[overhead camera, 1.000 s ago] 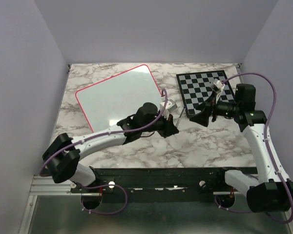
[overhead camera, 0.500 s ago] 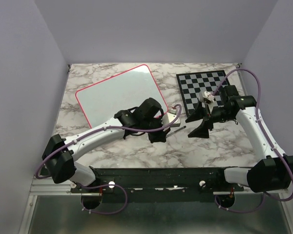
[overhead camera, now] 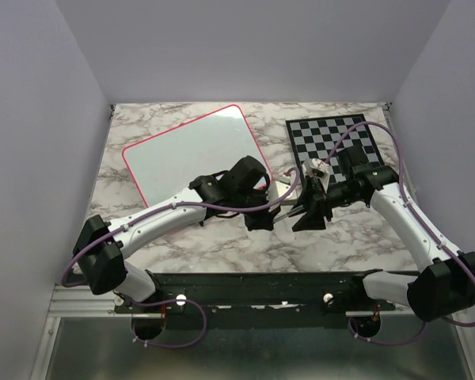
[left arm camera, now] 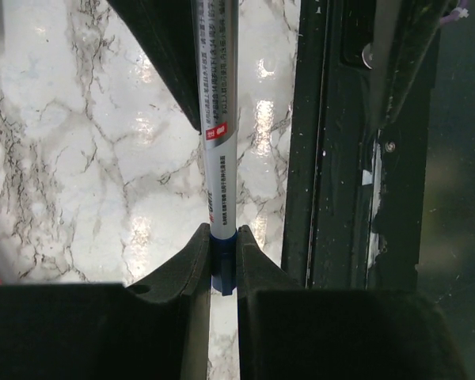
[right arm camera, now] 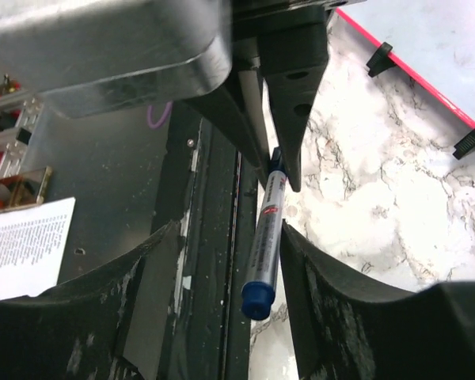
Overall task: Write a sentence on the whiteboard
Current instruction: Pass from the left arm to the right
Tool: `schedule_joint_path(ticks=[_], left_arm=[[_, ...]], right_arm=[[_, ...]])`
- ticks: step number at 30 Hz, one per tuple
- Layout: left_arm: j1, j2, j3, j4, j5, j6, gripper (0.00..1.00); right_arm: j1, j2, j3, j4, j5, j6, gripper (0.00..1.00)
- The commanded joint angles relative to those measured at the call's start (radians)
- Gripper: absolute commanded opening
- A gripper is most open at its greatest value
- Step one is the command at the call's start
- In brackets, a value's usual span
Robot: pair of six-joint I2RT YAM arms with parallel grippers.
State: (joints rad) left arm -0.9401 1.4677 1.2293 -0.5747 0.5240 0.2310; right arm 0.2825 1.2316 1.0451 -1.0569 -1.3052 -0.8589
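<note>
The whiteboard (overhead camera: pixel 190 154) lies tilted at the back left of the marble table, white with a pink-red rim; its corner and black clips show in the right wrist view (right arm camera: pixel 435 39). No sentence shows on it. A silver marker (left arm camera: pixel 218 119) with blue ends is held over the table's near middle. My left gripper (left arm camera: pixel 222 237) is shut on one blue end. The marker (right arm camera: pixel 265 237) reaches between the fingers of my right gripper (right arm camera: pixel 231 229), which is open, with a gap on the left of the barrel. In the top view the two grippers (overhead camera: pixel 263 215) (overhead camera: pixel 305 210) face each other.
A grey-and-black chessboard (overhead camera: pixel 332 142) lies at the back right, behind the right arm. The black base rail (overhead camera: pixel 261 285) runs along the table's near edge, just below both grippers. A printed sheet (right arm camera: pixel 24 245) lies beyond that edge.
My right arm has swung left from the chessboard to the left gripper, and its jaws now straddle the marker's free end, a little narrower. The left gripper kept hold of the marker.
</note>
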Motion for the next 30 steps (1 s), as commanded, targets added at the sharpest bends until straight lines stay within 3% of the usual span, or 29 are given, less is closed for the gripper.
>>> schedule_joint_path(ticks=[1, 20, 26, 30], left_arm=[[-0.005, 0.022, 0.012, 0.030, 0.039, -0.022, 0.00], [-0.005, 0.009, -0.017, 0.110, 0.019, -0.088, 0.00], [-0.005, 0.010, -0.004, 0.085, 0.011, -0.078, 0.00], [-0.005, 0.020, 0.001, 0.067, 0.005, -0.071, 0.00]], right_arm=[[0.012, -0.018, -0.003, 0.113, -0.011, 0.103, 0.61], [0.018, -0.030, -0.053, 0.216, 0.012, 0.213, 0.40], [0.027, -0.029, -0.054, 0.218, 0.032, 0.212, 0.40], [0.032, -0.026, -0.053, 0.218, 0.050, 0.215, 0.29]])
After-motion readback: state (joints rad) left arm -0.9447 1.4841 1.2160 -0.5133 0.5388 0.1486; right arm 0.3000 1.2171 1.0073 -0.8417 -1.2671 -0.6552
